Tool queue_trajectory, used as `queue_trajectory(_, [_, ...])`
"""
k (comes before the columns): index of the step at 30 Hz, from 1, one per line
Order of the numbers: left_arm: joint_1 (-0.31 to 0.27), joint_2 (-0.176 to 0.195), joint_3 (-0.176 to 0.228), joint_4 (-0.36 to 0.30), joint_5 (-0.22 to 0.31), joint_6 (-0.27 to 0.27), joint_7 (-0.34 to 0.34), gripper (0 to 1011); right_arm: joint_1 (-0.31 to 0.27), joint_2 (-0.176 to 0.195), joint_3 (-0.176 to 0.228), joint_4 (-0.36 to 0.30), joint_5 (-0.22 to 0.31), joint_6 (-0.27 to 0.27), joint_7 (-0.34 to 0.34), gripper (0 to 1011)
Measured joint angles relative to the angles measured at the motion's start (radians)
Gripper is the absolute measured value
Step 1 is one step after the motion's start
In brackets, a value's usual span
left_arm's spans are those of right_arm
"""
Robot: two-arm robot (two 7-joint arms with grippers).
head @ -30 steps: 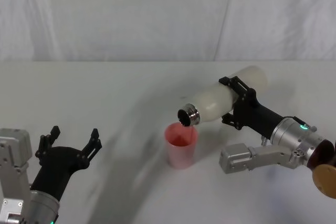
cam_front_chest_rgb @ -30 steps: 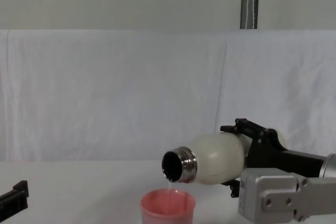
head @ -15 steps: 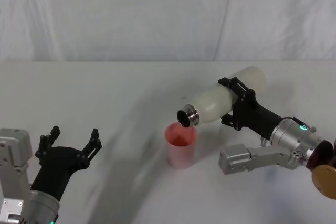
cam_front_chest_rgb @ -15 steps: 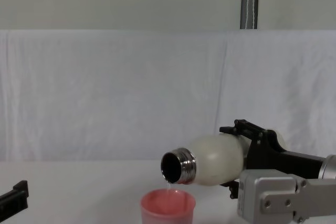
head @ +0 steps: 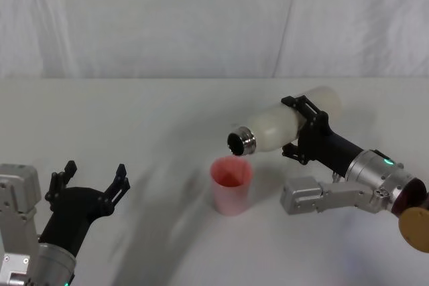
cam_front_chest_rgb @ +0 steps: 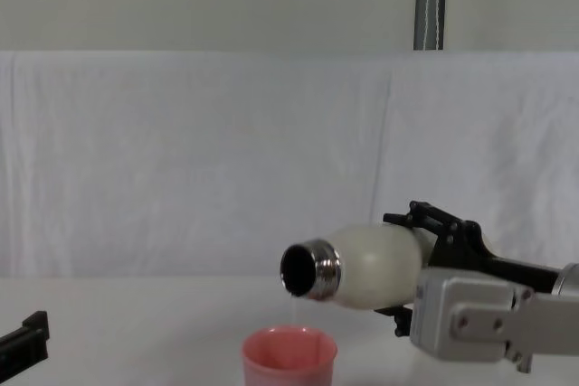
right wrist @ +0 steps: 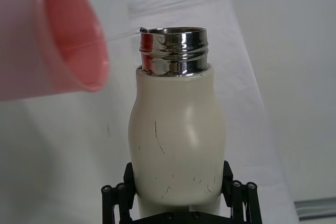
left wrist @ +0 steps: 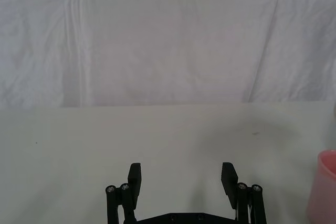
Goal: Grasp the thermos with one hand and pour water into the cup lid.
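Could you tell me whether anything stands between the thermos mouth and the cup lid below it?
Nothing visible does. The right claw holds the thermos tilted, neck directly above the open pink cup lid, with only air and a thin trickle between them.

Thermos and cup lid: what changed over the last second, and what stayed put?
The right gripper, still clamped on the thermos, has tilted it back a little, so the steel neck now sits higher above the cup lid and closer to level. A thin trickle still leaves the mouth. The cup lid has not moved on the table, and the left gripper stays open and idle at the near left.
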Motion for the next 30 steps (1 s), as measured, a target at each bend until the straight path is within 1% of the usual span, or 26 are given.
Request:
queue_trajectory(3, [0.0, 0.0, 0.0, 0.0, 0.0, 0.0, 0.0, 1001, -0.007, -0.005, 0.015, -0.004, 0.032, -0.003, 0.011, 960])
queue_trajectory(4, [0.0, 0.0, 0.0, 0.0, 0.0, 0.0, 0.0, 1001, -0.011, -0.008, 0.025, -0.008, 0.05, -0.005, 0.017, 959])
queue_trajectory(6, [0.0, 0.0, 0.0, 0.0, 0.0, 0.0, 0.0, 1001, -0.016, -0.01, 0.033, -0.013, 0.063, -0.006, 0.023, 959])
queue_trajectory(9, [0.0, 0.0, 0.0, 0.0, 0.0, 0.0, 0.0, 1001, -0.027, -0.018, 0.051, -0.022, 0.099, -0.01, 0.039, 959])
queue_trajectory(10, [0.0, 0.0, 0.0, 0.0, 0.0, 0.0, 0.0, 1001, -0.027, -0.018, 0.051, -0.022, 0.099, -0.01, 0.039, 959])
queue_trajectory(15, [0.0, 0.0, 0.0, 0.0, 0.0, 0.0, 0.0, 1001, -0.052, -0.032, 0.096, -0.044, 0.191, -0.012, 0.081, 959])
queue_trajectory(16, [0.0, 0.0, 0.0, 0.0, 0.0, 0.0, 0.0, 1001, -0.061, -0.037, 0.11, -0.051, 0.224, -0.012, 0.097, 959])
queue_trajectory(19, [0.0, 0.0, 0.0, 0.0, 0.0, 0.0, 0.0, 1001, -0.077, -0.047, 0.138, -0.064, 0.286, -0.006, 0.128, 960])
queue_trajectory(20, [0.0, 0.0, 0.0, 0.0, 0.0, 0.0, 0.0, 1001, -0.089, -0.053, 0.158, -0.073, 0.327, 0.0, 0.147, 960])
queue_trajectory(22, [0.0, 0.0, 0.0, 0.0, 0.0, 0.0, 0.0, 1001, -0.1, -0.059, 0.175, -0.08, 0.367, 0.008, 0.165, 959])
queue_trajectory(23, [0.0, 0.0, 0.0, 0.0, 0.0, 0.0, 0.0, 1001, -0.112, -0.067, 0.195, -0.088, 0.409, 0.018, 0.185, 960])
queue_trajectory(25, [0.0, 0.0, 0.0, 0.0, 0.0, 0.0, 0.0, 1001, -0.125, -0.075, 0.216, -0.096, 0.456, 0.029, 0.206, 960])
queue_trajectory(26, [0.0, 0.0, 0.0, 0.0, 0.0, 0.0, 0.0, 1001, -0.137, -0.083, 0.235, -0.103, 0.498, 0.041, 0.224, 960])
queue_trajectory(29, [0.0, 0.0, 0.0, 0.0, 0.0, 0.0, 0.0, 1001, -0.157, -0.1, 0.269, -0.114, 0.576, 0.065, 0.254, 960])
queue_trajectory(30, [0.0, 0.0, 0.0, 0.0, 0.0, 0.0, 0.0, 1001, -0.168, -0.111, 0.289, -0.12, 0.623, 0.082, 0.271, 960])
